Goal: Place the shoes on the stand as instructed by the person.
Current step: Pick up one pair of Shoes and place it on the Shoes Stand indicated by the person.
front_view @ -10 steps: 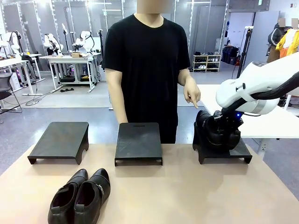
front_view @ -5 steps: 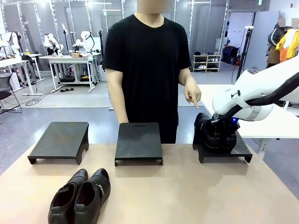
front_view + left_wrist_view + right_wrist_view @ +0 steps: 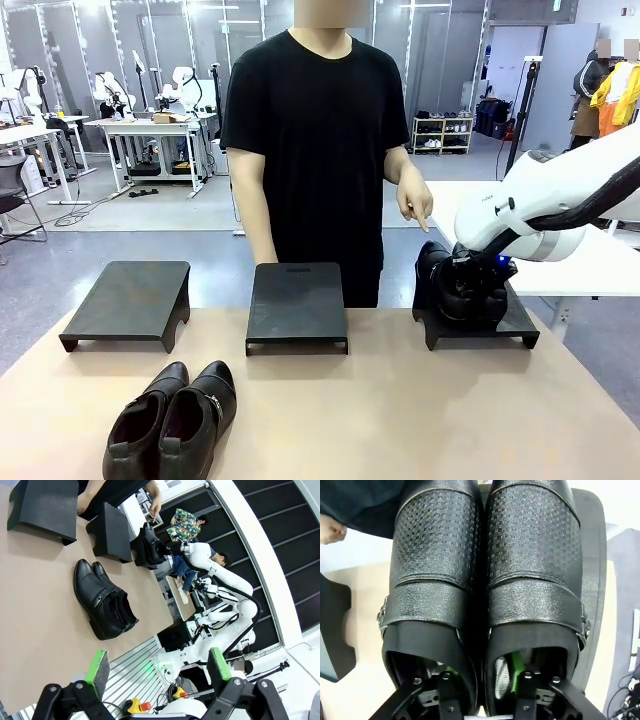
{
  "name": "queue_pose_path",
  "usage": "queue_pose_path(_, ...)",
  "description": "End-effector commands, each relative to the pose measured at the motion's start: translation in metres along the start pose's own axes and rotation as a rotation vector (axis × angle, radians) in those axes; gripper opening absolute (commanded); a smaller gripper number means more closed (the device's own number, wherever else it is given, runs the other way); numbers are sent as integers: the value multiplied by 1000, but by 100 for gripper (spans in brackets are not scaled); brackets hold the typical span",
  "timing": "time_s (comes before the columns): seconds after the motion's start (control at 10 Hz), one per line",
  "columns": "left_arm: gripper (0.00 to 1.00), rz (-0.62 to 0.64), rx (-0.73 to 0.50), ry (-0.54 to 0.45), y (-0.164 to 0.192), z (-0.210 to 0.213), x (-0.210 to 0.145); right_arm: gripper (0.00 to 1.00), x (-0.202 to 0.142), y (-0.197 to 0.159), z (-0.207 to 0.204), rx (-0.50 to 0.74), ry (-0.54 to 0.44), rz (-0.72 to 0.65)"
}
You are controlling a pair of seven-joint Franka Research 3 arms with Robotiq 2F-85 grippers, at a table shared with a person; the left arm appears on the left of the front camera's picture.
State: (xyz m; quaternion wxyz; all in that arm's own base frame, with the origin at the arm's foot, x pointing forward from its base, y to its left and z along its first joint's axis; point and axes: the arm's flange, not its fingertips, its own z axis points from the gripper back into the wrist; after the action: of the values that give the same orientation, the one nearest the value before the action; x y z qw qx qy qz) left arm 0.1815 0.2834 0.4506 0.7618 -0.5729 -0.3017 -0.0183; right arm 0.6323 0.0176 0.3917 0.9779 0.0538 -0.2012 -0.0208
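Shoes [image 3: 462,285] rest on right stand [image 3: 520,325], where the person's hand [image 3: 415,205] points. Right gripper [image 3: 482,680] straddles their inner walls; grip cannot be told. Left gripper [image 3: 158,666] stands wide, empty. Second pair [image 3: 172,420] lies on table [image 3: 400,420].

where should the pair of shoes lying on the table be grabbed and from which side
Pinch the two touching inner walls at the openings of the shoes, one finger down inside each, coming from above. The pair stands upright, side by side, openings facing up, so that middle wall is likely the thinnest part to span.
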Motion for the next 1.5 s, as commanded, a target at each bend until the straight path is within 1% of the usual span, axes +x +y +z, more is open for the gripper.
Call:
queue_pose_path(0.0,100,-9,-8,-2,-1,1,0,100,-7,1,8,-32,-31,-33)
queue_pose_path(0.1,100,-9,-8,-2,-1,1,0,100,-8,0,14,-23,-29,-38)
queue_pose_path(0.2,100,-9,-8,-2,-1,1,0,93,-11,1,19,-22,-33,-40)
queue_pose_path(0.3,100,-9,-8,-2,-1,1,0,100,-15,2,25,-23,-40,-41)
queue_pose_path(0.8,100,-9,-8,-2,-1,1,0,100,-28,6,42,-13,-54,-67)
queue_pose_path(0.9,100,-9,-8,-2,-1,1,0,100,-18,-1,39,0,-29,-29)
queue_pose_path(1.4,100,-9,-8,-2,-1,1,0,100,-18,-1,39,0,-29,-29)
